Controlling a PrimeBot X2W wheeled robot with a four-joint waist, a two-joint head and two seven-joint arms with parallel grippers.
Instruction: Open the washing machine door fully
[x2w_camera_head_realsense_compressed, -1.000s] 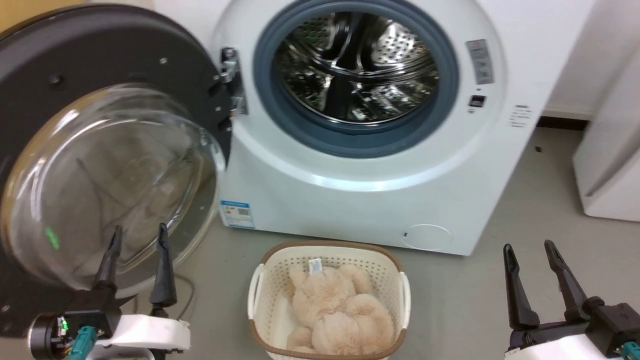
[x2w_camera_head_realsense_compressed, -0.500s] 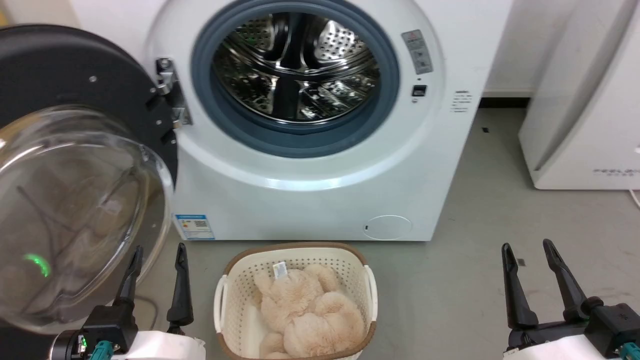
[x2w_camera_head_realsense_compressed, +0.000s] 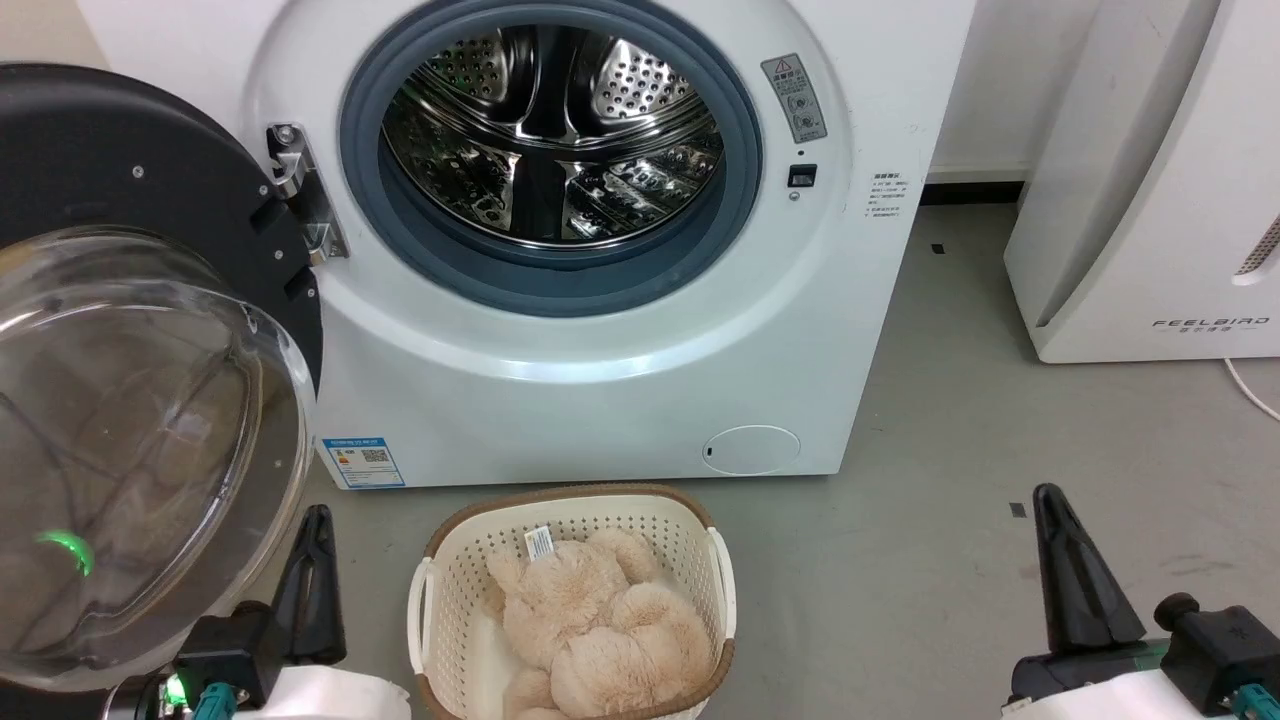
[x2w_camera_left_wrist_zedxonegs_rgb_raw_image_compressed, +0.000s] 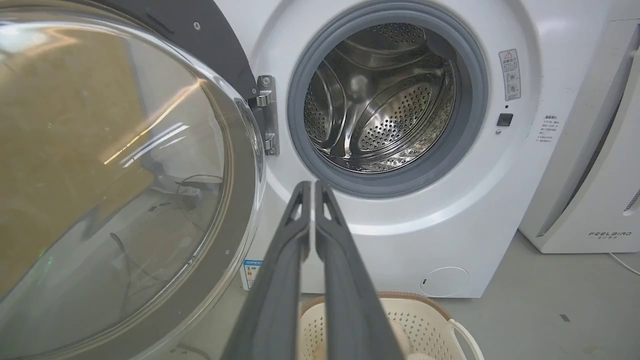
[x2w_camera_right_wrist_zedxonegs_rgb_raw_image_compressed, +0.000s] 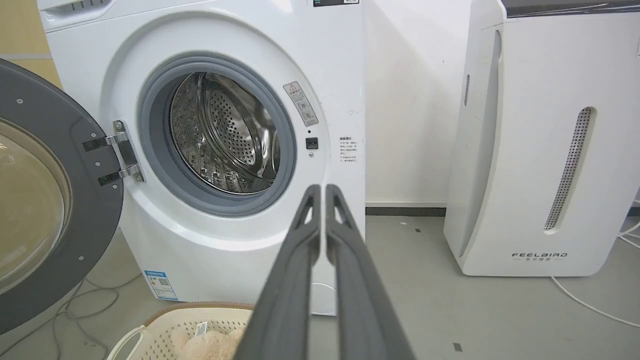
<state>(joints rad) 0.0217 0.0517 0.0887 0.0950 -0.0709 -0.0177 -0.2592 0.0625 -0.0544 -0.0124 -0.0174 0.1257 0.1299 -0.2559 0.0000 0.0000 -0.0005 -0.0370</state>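
Note:
The washing machine (x2w_camera_head_realsense_compressed: 600, 400) stands white and boxy, its steel drum (x2w_camera_head_realsense_compressed: 550, 130) exposed inside the grey rubber ring. The washing machine door (x2w_camera_head_realsense_compressed: 130, 180) hangs swung far out to the left on its hinge (x2w_camera_head_realsense_compressed: 300, 200), its clear glass bowl (x2w_camera_head_realsense_compressed: 130, 430) facing me. My left gripper (x2w_camera_head_realsense_compressed: 318, 520) is shut and holds nothing, low beside the bowl's lower right edge and apart from it. My right gripper (x2w_camera_head_realsense_compressed: 1050, 495) is shut and holds nothing, over bare floor at the lower right. In the wrist views each pair of fingers (x2w_camera_left_wrist_zedxonegs_rgb_raw_image_compressed: 311, 186) (x2w_camera_right_wrist_zedxonegs_rgb_raw_image_compressed: 320, 189) is pressed together, aimed at the machine front (x2w_camera_left_wrist_zedxonegs_rgb_raw_image_compressed: 400, 240) (x2w_camera_right_wrist_zedxonegs_rgb_raw_image_compressed: 225, 250).
A cream basket (x2w_camera_head_realsense_compressed: 450, 590) holding a beige plush toy (x2w_camera_head_realsense_compressed: 600, 620) sits on the floor right before the machine. A white appliance with grey lettering (x2w_camera_head_realsense_compressed: 1150, 200) stands to the right. Cables (x2w_camera_right_wrist_zedxonegs_rgb_raw_image_compressed: 90, 300) lie on the floor under the door.
The camera has turned, shifting the whole picture leftward. Both grippers' fingers, spread apart earlier, have come together. The door stays swung out to the left.

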